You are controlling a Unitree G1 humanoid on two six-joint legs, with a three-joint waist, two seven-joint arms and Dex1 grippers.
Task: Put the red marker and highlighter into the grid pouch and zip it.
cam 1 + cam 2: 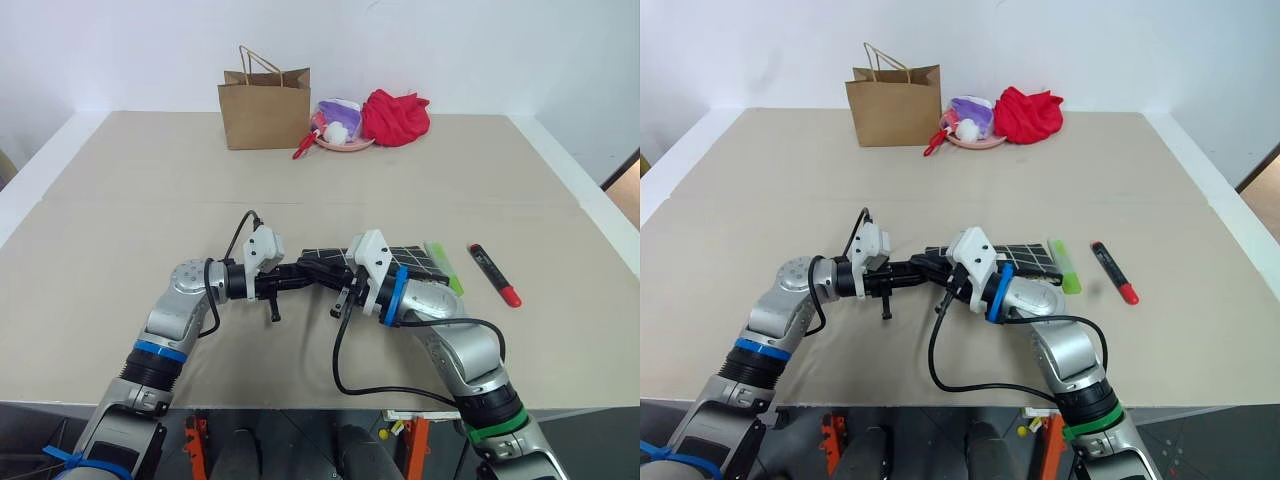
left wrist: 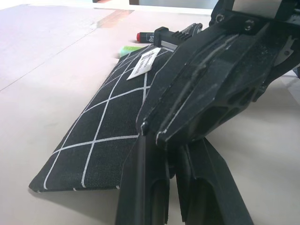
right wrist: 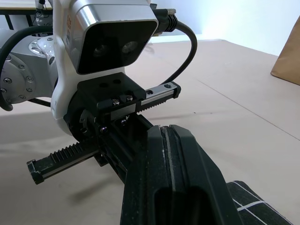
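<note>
- Grid pouch [image 1: 400, 262] lying flat on the tan table [image 1: 120, 220], well back from the front edge, black with thin white lines.
- Small white label [image 2: 144, 64] seen on top of the pouch.
- Left gripper [image 1: 312, 277] reaching in level from the left, fingers pressed tight together at the pouch's left end; cannot tell if any cloth or cord is pinched.
- Right gripper [image 1: 335, 272] coming in from the right, over the pouch, fingers squeezed shut too, tips right next to the left gripper's tips.
- Cannot tell if the right one has hold of anything.
- Highlighter [image 1: 444, 266] lying on the table, lime green, touching or just beside the pouch's right edge, not inside.
- Red marker [image 1: 495, 275] lying on the table further right, apart from the highlighter, black end pointing away from the robot.
- Brown paper bag [image 1: 265, 108] standing at the far edge of the table.
- Pink plate [image 1: 343, 138] with small things and a red cloth [image 1: 395, 116] just beside the bag.
</note>
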